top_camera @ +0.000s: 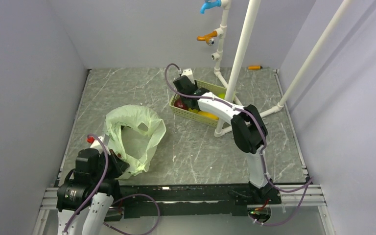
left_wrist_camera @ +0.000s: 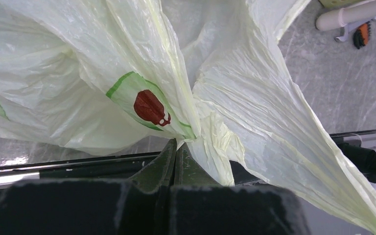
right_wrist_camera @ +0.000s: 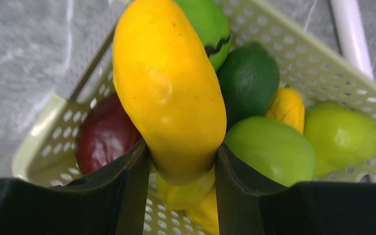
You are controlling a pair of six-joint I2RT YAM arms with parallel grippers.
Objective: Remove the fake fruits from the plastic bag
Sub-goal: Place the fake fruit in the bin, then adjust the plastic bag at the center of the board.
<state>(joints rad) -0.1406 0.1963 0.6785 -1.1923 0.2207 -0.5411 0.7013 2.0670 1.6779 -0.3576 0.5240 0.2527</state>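
Marble table (top_camera: 200, 147); left end effector (left_wrist_camera: 176, 149) pinches one bag (left_wrist_camera: 254, 98), right end effector (right_wrist_camera: 181, 156) grips one yellow fruit (right_wrist_camera: 169, 83).

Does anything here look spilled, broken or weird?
Nothing stands out. The plastic bag is crumpled where the left gripper pinches it; the right gripper holds a yellow fruit over the fruit-filled tray.

Open table (top_camera: 200, 147) between bag (top_camera: 137, 142) and tray (top_camera: 181, 111)

Left fingers (left_wrist_camera: 159, 166) pinch shut; right arm (top_camera: 223, 109) extended, right fingers (right_wrist_camera: 127, 183) clamping.
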